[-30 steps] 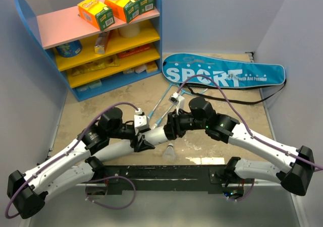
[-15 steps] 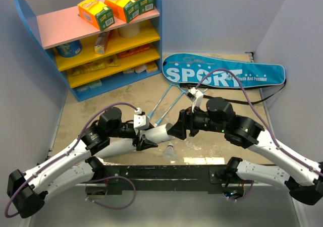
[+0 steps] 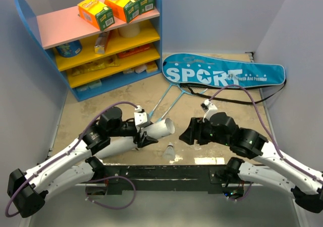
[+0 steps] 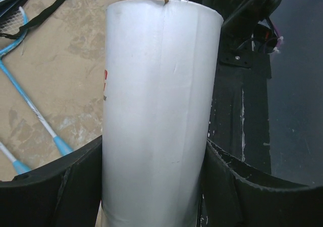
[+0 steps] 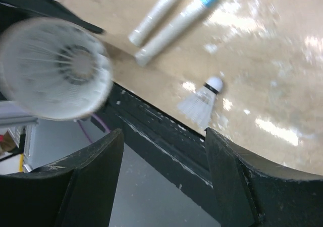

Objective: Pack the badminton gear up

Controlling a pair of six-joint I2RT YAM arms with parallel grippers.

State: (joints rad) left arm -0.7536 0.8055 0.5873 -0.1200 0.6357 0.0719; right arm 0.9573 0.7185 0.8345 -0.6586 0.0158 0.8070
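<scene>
Top external view: my left gripper (image 3: 145, 135) clamps the white tube (image 3: 161, 128), long axis left-right, mouth facing my right gripper (image 3: 184, 136), jaws apart, empty.

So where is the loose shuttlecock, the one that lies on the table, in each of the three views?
Top external: the shuttlecock is just below the middle of the picture.
Left wrist: not in it; the white tube fills the middle.
Right wrist: it lies on its side, right of centre.
Shared landmark: the two rackets, at the left edge in the left wrist view, at the top in the right wrist view.
</scene>
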